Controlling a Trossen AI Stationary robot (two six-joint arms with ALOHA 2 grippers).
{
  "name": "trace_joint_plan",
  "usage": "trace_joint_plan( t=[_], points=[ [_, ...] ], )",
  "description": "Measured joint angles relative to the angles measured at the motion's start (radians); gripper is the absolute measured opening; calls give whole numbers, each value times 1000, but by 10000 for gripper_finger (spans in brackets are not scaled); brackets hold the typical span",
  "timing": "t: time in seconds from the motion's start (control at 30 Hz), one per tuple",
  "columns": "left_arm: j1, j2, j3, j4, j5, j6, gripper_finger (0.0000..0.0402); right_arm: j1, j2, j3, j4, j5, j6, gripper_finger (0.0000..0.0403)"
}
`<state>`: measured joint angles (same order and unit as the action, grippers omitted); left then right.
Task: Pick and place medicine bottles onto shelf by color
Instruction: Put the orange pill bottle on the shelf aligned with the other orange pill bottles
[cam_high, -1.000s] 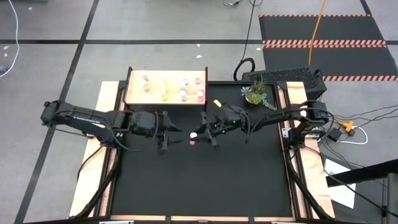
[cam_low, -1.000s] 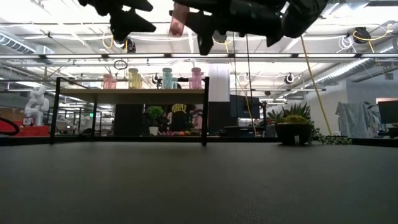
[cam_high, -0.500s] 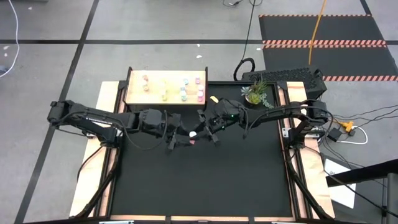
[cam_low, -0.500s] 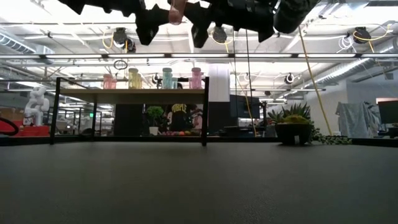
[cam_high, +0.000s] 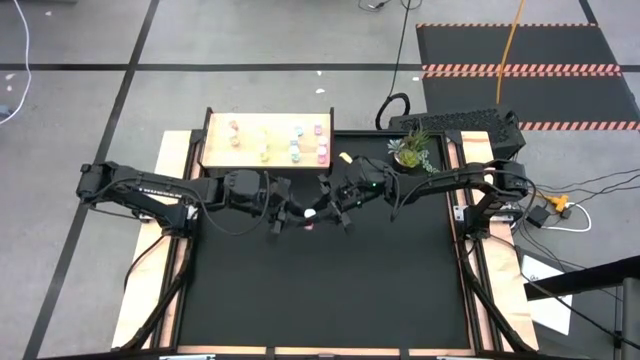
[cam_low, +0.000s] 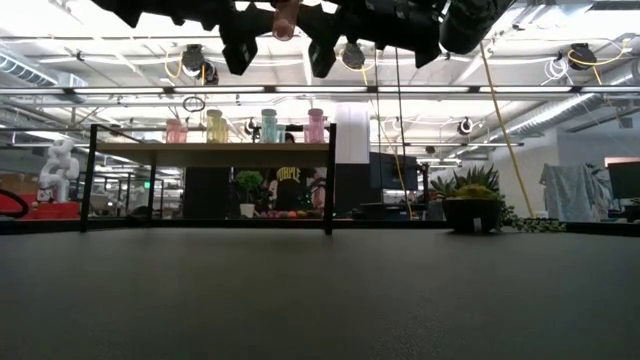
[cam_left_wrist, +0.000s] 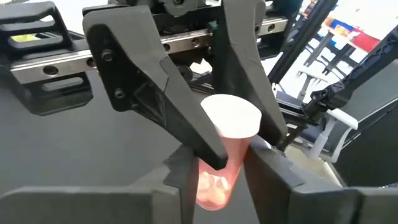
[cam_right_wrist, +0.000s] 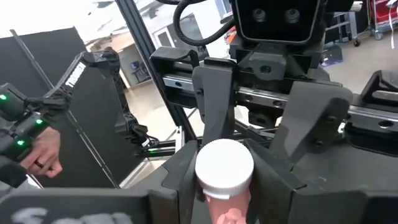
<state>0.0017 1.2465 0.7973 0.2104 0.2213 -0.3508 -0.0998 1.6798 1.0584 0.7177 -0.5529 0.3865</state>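
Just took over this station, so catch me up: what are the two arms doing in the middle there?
It is a mid-air handover of a pink bottle above the mat. The right gripper holds it, and the left gripper has its fingers around the same bottle from the opposite side. Both hang well clear of the table. Several bottles already stand on the shelf at the back.
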Motion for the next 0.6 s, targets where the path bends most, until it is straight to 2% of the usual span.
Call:
trace_joint_plan(
  t=[0.1,0.3,0.6],
  points=[
    [1,0,0,7,14,0,107,-6,0,0,9,-3,25,116],
    [2,-2,0,33,21,28,113,-29,0,-2,63,-14,53,119],
    [2,-2,0,79,6,64,115,-37,-6,-2,107,-16,84,180]
  ],
)
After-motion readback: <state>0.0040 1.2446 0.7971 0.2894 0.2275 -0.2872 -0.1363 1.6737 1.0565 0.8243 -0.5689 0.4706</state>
